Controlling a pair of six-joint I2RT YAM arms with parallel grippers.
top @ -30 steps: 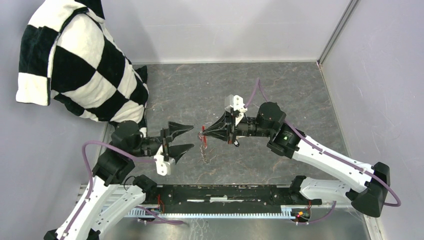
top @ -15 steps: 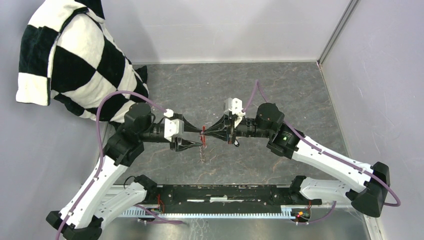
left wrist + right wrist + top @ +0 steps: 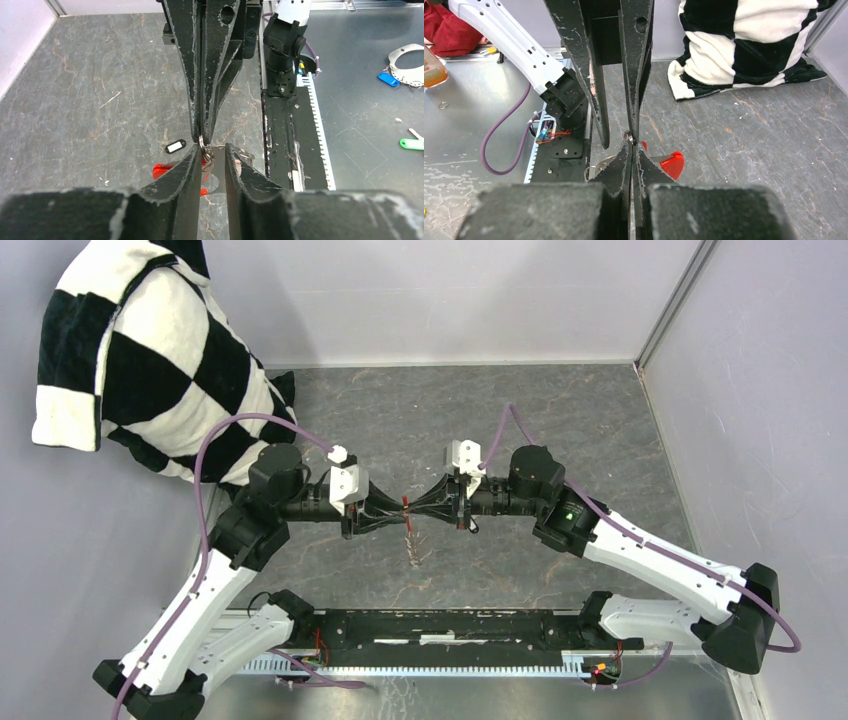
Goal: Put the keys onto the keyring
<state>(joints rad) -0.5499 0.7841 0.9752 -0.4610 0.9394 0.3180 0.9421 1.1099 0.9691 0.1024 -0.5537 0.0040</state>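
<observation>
right end effector [image 3: 629, 145]: closed, its tips pinched on the thin metal of the keyring [image 3: 626, 135].
left end effector [image 3: 212, 148]: jaws a narrow way apart, meeting the right end effector tip to tip; the ring and the right tips sit in the gap between its fingers [image 3: 192, 165]. Whether the pads touch the ring cannot be told.
keyring: held up off the bench, right where the two sets of tips meet.
red fob [image 3: 671, 164]: just below the tips, under the ring; whether it rests on the bench or hangs free is unclear.
black-headed key [image 3: 175, 146]: lying on the bench below the tips, beneath the base of the right end effector's fingers, apart from the ring.
red-headed key: not told apart from the other red bits at the tips.
bench [image 3: 400, 420]: grey, marbled, under both end effectors.
checkered cloth [image 3: 150, 370]: well away from the tips, in the far corner beyond the left arm.
</observation>
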